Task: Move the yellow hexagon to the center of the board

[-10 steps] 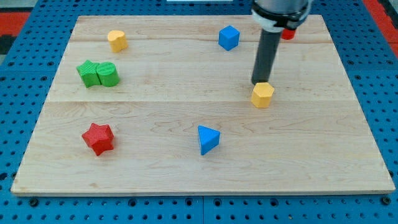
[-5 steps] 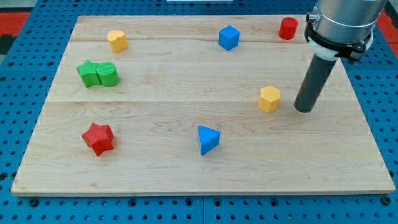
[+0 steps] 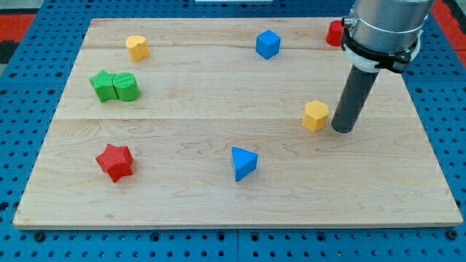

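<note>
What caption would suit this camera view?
My tip sits just right of the yellow hexagon, poised to push it left toward the board centre.

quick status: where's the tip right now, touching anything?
My tip: no gripper, holds nothing. It sits just to the view's right of the yellow hexagon, a small gap between them, not touching.

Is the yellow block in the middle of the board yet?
Not yet. The yellow hexagon sits right of the board's middle. My tip is just to its right, close beside it, on the side for pushing it toward the view's left. The whole push to the center is left.
</note>
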Tool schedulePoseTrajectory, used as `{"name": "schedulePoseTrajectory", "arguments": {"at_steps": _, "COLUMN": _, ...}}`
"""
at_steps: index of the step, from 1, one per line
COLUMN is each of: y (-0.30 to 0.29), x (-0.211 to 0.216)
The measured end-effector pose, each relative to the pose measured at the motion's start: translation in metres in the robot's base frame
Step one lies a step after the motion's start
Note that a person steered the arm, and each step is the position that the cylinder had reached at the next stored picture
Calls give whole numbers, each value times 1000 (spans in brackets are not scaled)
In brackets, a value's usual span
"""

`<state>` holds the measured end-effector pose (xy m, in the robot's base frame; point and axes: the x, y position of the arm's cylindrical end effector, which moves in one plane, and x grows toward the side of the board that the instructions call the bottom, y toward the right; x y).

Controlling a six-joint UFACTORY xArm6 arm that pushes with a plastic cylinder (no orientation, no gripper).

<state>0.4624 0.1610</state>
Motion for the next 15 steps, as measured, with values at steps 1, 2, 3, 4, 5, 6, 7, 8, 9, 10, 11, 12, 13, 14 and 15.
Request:
{"name": "schedulePoseTrajectory", "arguments": {"at_steps": 1, "y": -5, "x": 0}}
{"name": "schedulePoseTrajectory", "arguments": {"at_steps": 2, "y": -52, "x": -18}}
{"name": "schedulePoseTrajectory", "arguments": {"at_steps": 3, "y": -90, "x": -26}}
{"name": "schedulePoseTrajectory", "arguments": {"at_steps": 4, "y": -101, "x": -32}}
{"name": "schedulePoseTrajectory", "arguments": {"at_steps": 5, "y": -61, "x": -16}}
{"name": "schedulePoseTrajectory", "arguments": {"at_steps": 6, "y": -46, "x": -23}}
{"name": "schedulePoseTrajectory", "arguments": {"at_steps": 7, "y": -43, "x": -24}}
{"name": "schedulePoseTrajectory", "arguments": {"at_steps": 8, "y": -43, "x": -26}}
{"name": "schedulePoseTrajectory", "arguments": {"at_steps": 9, "y": -43, "x": -26}}
{"name": "schedulePoseTrajectory", "arguments": {"at_steps": 10, "y": -45, "x": -30}}
{"name": "schedulePoseTrajectory", "arguments": {"at_steps": 11, "y": -50, "x": -31}}
{"name": "schedulePoseTrajectory", "arguments": {"at_steps": 12, "y": -51, "x": -31}}
{"name": "schedulePoseTrajectory", "arguments": {"at_steps": 13, "y": -54, "x": -31}}
{"name": "schedulePoseTrajectory", "arguments": {"at_steps": 14, "y": -59, "x": -31}}
{"name": "schedulePoseTrajectory", "arguments": {"at_steps": 15, "y": -66, "x": -31}}
